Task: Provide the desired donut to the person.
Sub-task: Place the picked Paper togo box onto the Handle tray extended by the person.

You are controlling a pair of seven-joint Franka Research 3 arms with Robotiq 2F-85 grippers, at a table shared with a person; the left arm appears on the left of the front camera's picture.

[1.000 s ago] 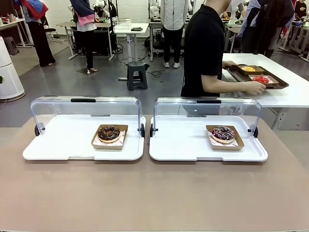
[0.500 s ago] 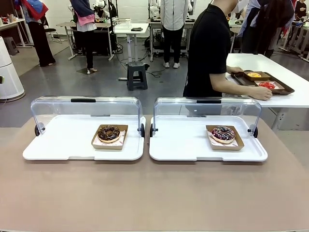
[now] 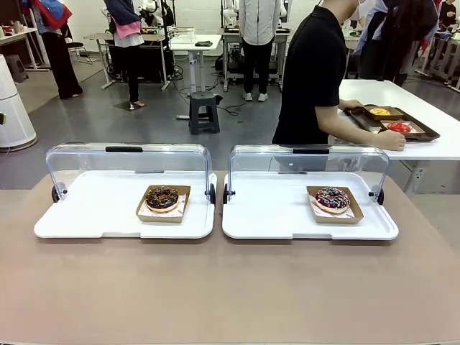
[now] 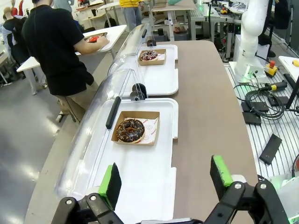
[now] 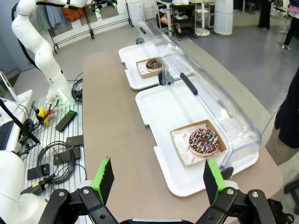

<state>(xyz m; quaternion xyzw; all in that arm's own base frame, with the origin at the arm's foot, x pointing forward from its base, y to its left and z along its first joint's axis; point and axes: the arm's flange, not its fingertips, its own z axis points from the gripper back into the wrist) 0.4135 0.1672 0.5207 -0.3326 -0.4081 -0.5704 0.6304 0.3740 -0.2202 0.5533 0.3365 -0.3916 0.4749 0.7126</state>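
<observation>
A chocolate donut (image 3: 162, 198) (image 4: 130, 130) lies in a brown paper tray on the left white tray (image 3: 86, 215). On the right white tray (image 3: 266, 215) a sprinkled chocolate donut (image 3: 332, 198) (image 5: 203, 142) sits in its own paper tray. The person (image 3: 310, 72) in a black shirt stands behind the table, turned to a side table, hands on a dark tray (image 3: 392, 120) of food. My left gripper (image 4: 163, 182) hangs open high above the table's end. My right gripper (image 5: 156, 179) is open too, above the other end.
Clear hinged lids (image 3: 129, 162) (image 3: 309, 164) stand open behind both white trays. The brown table (image 3: 230, 287) is bare at the front. Other people and tables fill the room behind.
The person has shifted slightly right and slid the dark food tray further along the side table. Donuts and white trays have not moved.
</observation>
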